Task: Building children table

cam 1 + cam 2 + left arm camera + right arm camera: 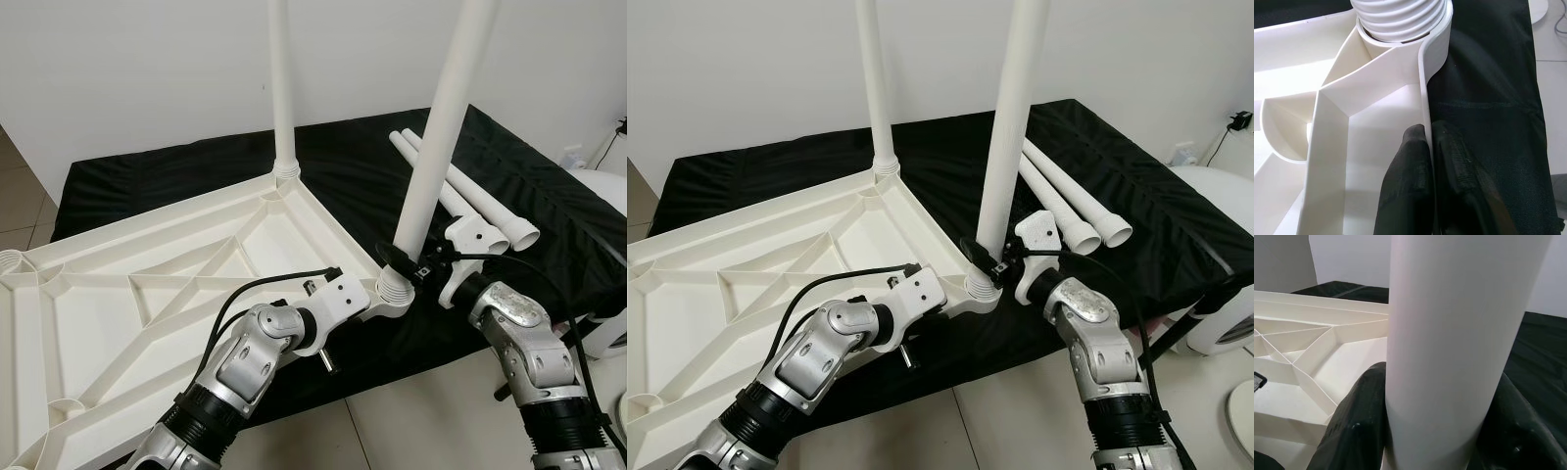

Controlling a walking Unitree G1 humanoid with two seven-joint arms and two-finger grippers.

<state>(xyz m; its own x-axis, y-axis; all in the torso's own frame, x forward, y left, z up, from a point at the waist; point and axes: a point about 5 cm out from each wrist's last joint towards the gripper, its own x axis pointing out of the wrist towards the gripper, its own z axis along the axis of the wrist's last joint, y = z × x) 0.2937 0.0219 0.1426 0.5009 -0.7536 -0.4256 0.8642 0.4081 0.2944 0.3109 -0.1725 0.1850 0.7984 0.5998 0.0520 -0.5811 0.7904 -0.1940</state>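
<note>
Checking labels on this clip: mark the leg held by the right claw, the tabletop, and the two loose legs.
Held leg (431, 166), left eye view, mid-shaft.
Tabletop (147, 230), left eye view, far rim.
Loose legs (1073, 201), right eye view, shaft of one leg.

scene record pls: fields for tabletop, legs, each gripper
tabletop: white tabletop upside down, ribbed underside up, on black cloth
fitted legs: far leg upright in its corner socket; near leg seated in near corner socket, slightly tilted
loose legs: two, lying on the cloth
left gripper: pinching tabletop's edge wall
right gripper: clamped around near leg's base
</note>
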